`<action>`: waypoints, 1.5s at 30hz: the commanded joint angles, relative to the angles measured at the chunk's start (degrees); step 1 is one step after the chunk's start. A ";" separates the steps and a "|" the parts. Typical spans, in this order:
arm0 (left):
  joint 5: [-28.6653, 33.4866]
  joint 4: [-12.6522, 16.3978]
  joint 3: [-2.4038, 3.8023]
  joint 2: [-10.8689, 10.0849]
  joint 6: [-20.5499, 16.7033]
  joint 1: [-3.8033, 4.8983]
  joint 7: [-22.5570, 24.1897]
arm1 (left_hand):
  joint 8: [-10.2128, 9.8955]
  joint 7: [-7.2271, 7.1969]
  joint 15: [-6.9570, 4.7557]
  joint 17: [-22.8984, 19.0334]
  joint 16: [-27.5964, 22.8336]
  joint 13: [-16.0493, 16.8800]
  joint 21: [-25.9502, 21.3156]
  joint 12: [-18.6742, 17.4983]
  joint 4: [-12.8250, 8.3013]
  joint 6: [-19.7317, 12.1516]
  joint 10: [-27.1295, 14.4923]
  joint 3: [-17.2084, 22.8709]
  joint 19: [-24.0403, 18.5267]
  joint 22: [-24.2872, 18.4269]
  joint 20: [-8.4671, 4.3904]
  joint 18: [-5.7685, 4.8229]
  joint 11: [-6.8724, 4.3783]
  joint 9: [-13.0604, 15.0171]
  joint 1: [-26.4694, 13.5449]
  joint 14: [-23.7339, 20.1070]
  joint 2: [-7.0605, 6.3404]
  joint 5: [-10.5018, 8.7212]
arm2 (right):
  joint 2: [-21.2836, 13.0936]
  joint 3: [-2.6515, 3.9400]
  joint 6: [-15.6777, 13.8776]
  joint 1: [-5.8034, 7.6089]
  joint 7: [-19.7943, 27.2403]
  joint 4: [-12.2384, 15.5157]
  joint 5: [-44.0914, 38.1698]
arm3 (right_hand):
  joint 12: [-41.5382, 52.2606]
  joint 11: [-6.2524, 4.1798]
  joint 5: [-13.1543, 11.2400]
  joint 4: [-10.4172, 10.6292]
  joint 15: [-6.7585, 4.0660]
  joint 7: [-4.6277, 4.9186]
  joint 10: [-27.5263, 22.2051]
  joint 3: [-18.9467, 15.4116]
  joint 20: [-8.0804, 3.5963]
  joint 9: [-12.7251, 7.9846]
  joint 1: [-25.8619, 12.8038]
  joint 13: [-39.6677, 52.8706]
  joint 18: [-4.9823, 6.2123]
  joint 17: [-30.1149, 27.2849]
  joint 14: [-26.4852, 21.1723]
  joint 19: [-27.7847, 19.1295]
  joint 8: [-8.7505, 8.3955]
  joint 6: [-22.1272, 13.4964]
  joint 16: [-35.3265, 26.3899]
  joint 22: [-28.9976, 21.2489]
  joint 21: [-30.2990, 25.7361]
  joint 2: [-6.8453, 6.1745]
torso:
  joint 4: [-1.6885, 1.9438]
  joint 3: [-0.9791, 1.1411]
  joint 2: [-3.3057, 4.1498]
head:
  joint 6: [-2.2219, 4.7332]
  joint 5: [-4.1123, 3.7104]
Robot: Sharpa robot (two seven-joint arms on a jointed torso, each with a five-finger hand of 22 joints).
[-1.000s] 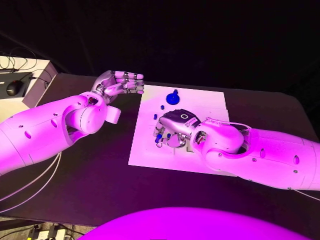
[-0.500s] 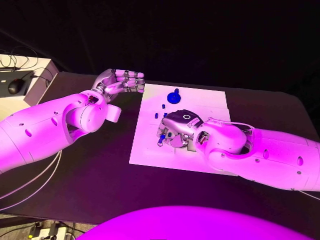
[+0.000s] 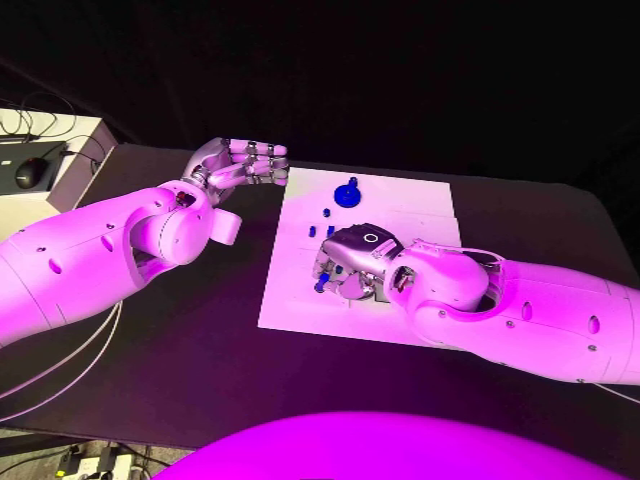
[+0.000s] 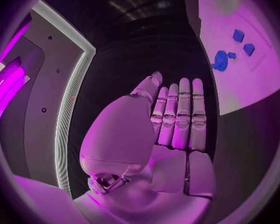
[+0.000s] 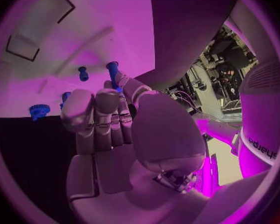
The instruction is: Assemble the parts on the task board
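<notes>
- Head view: the flat white rectangular task board (image 3: 407, 205) lies in the middle of the black table (image 3: 190, 340). The silver right hand (image 3: 352, 262) is over the board's middle, fingers curled downward, with a small blue peg (image 3: 322, 286) at its fingertips. A round blue gear-like part (image 3: 348, 194) stands near the board's far edge, and three small blue pieces (image 3: 327, 213) lie between that part and the right hand.
- Head view: the silver left hand (image 3: 241, 163) is beside the board's far left corner, off the board, fingers bent and holding nothing.
- Left wrist view: the left hand (image 4: 171, 119) has its fingers straight, side by side and empty. Beyond them lies the board (image 4: 252, 79), with the round blue part (image 4: 220, 60) and small blue pieces (image 4: 238, 35) on it.
- Right wrist view: the right hand (image 5: 105, 119) pinches a short blue peg (image 5: 113, 73) between thumb and fingertips above the board (image 5: 65, 50). Another blue peg (image 5: 83, 73) stands on the board just beside it, and the blue gear-like part (image 5: 38, 111) sits at the board's edge.
</notes>
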 commanded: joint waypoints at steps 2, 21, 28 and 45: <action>-0.16 0.19 0.05 0.02 0.54 0.00 0.27 | 0.03 0.25 0.16 0.00 -0.13 -0.08 -0.12 -0.14 0.25 0.23 -0.17 0.15 -0.21 0.08 0.21 -0.30 0.00 -0.01 -0.37 -0.38 0.00 0.09 | 0.09 0.00 0.67 -0.12 0.14 -0.19 -0.80 | 0.13 -1.25 0.14 -0.22 0.02 0.06 1.54 0.13 -0.06 0.10 0.87 0.23 0.78 -0.06 -0.05 3.85 0.32 0.28 -0.14 0.05 -0.07 1.59 | -0.03 -0.04 0.03 | 0.00 0.00; -0.17 0.25 0.05 -0.07 0.41 0.01 0.22 | 0.03 0.25 0.16 0.00 -0.13 -0.08 -0.12 -0.14 0.25 0.23 -0.17 0.15 -0.21 0.08 0.21 -0.30 0.00 -0.01 -0.37 -0.38 0.00 0.09 | 1.28 -0.24 0.09 -0.66 1.18 -2.27 -0.33 | 0.08 -0.88 3.67 2.09 0.35 0.02 0.10 -6.04 0.15 -1.40 -1.85 0.19 0.95 -0.45 -0.12 3.78 0.01 -3.29 -0.76 -0.69 -1.84 -1.70 | -0.01 0.01 0.02 | 0.00 -0.10; -0.18 0.27 0.05 -0.11 0.28 0.01 0.15 | 0.03 0.27 0.14 0.00 -0.09 -0.08 -0.11 -0.13 0.31 0.27 -0.12 0.22 -0.21 0.12 0.19 -0.30 -0.03 0.00 -0.32 -0.37 0.01 0.11 | 1.10 -0.34 -2.95 -0.83 2.66 -2.41 0.97 | 0.26 0.68 5.42 5.41 1.30 0.04 -5.76 -15.87 1.02 -1.73 -1.43 0.18 1.82 -0.70 -0.12 3.71 0.05 -6.94 -1.42 -2.28 -4.54 -4.17 | -0.02 -0.03 -0.13 | 0.00 -0.22; -0.16 -0.16 0.04 0.10 0.64 0.00 0.31 | 0.05 0.02 0.13 0.01 -0.07 -0.08 -0.13 -0.13 0.50 0.51 -0.06 0.14 -0.24 0.11 0.22 -0.33 -0.10 0.00 -0.58 -0.36 -0.03 0.10 | -7.06 0.37 -15.08 -0.53 5.30 3.45 7.82 | 2.04 2.84 9.37 15.74 2.83 -0.97 -15.22 -23.29 2.73 -1.67 4.74 0.04 3.73 -1.21 -0.58 3.68 0.09 -14.91 -0.17 -3.85 -5.28 -9.31 | -0.35 0.12 -0.22 | 0.14 -0.70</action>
